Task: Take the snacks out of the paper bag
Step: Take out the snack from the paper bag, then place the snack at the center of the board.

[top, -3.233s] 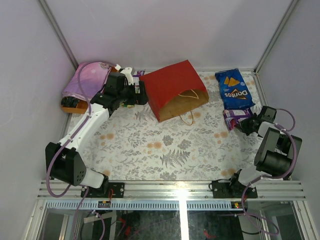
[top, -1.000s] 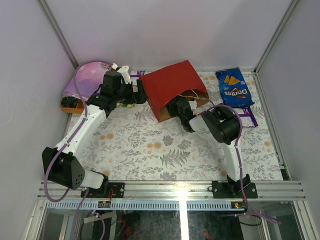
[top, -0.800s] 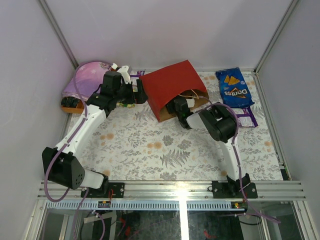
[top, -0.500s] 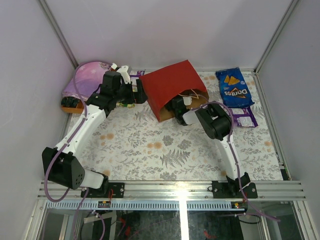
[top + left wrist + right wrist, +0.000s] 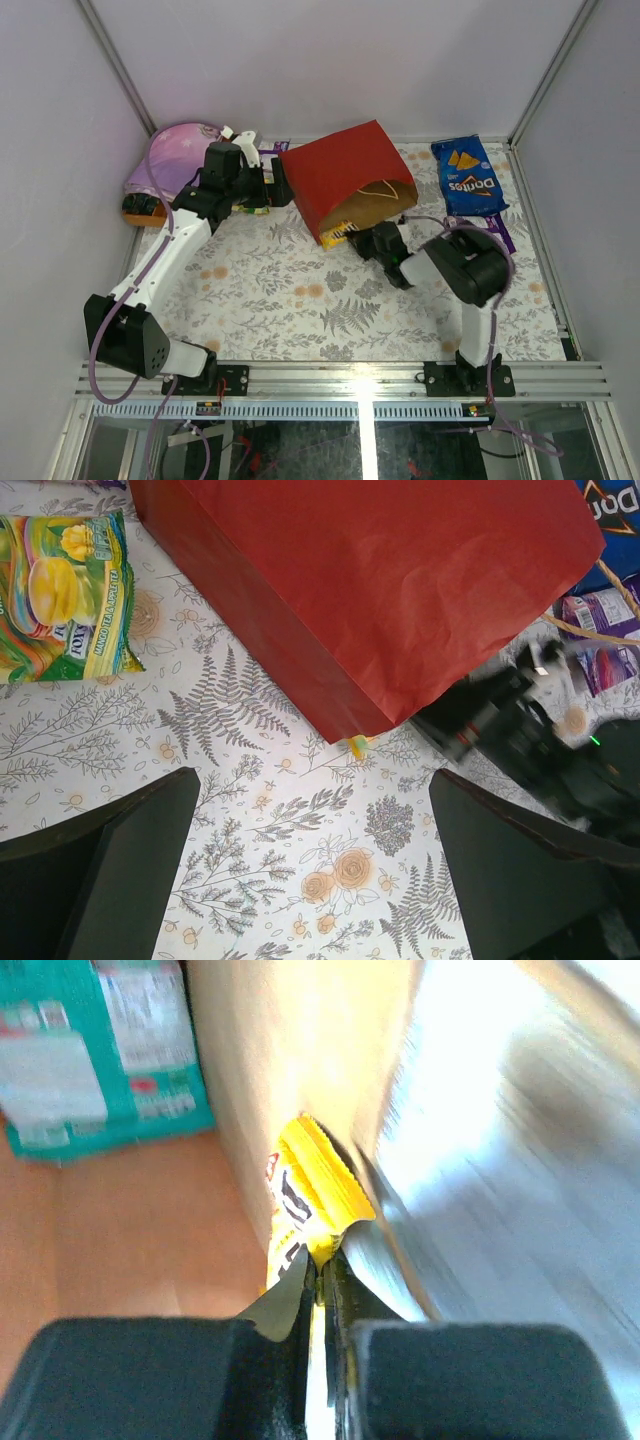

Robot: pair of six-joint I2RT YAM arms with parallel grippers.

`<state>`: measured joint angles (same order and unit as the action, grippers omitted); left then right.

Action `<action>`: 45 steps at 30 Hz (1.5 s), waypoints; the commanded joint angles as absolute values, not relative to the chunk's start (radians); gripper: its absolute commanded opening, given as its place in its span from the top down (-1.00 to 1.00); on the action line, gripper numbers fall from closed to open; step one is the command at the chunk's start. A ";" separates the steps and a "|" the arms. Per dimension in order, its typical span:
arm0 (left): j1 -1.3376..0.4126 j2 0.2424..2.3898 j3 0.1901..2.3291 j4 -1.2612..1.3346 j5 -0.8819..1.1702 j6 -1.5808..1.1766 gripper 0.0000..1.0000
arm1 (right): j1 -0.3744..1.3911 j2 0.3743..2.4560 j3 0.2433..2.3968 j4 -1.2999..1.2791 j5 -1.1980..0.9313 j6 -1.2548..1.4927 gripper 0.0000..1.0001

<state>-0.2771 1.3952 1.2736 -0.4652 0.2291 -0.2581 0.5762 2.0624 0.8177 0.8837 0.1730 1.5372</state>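
Right wrist: gripper [image 5: 322,1275] around yellow packet [image 5: 315,1185]

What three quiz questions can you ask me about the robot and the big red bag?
1. True or false: the right end effector is shut on a small yellow glossy packet at the mouth of the large red paper bag.
2. Where is the blue Doritos bag?
A. inside the red bag
B. on the flowered table cover, beside the red bag
C. in the left end effector
3. Fill in: the left end effector's jaws stand ____.

Key: 1 true; 2 B; 3 open.
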 commanded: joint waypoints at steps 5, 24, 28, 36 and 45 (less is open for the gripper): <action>-0.256 1.407 1.300 -0.457 0.233 -0.262 -0.99 | 0.571 1.367 0.451 0.496 -0.076 1.106 1.00; -0.246 1.451 1.302 -0.430 0.326 -0.298 -0.99 | -0.064 1.594 1.514 -0.565 -0.316 0.238 1.00; -0.244 1.424 1.291 -0.420 0.325 -0.296 -0.99 | -0.067 1.952 1.916 -0.716 -0.392 0.149 1.00; -0.246 1.397 1.278 -0.416 0.301 -0.288 -0.99 | -0.104 2.495 2.675 -0.976 -0.502 0.028 1.00; -0.245 1.415 1.285 -0.414 0.331 -0.291 -0.99 | -0.130 2.519 2.541 -0.889 -0.550 -0.012 0.84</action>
